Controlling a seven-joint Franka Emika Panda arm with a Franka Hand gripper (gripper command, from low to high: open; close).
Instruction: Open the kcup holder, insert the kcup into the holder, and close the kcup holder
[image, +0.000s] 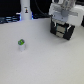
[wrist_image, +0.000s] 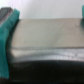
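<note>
In the exterior view the kcup (image: 21, 45) stands alone on the white table (image: 45, 65), left of centre. A white bottle-like object (image: 25, 11) stands behind. At upper right, the gripper (image: 61, 30) hangs above the table; its jaws are open.

This looks like a robotics lab. A plain white tabletop (image: 45, 60) fills the scene, and behind it, along its far edge, blurred dark equipment (image: 9, 20) and a white stand (image: 25, 11) sit.
</note>
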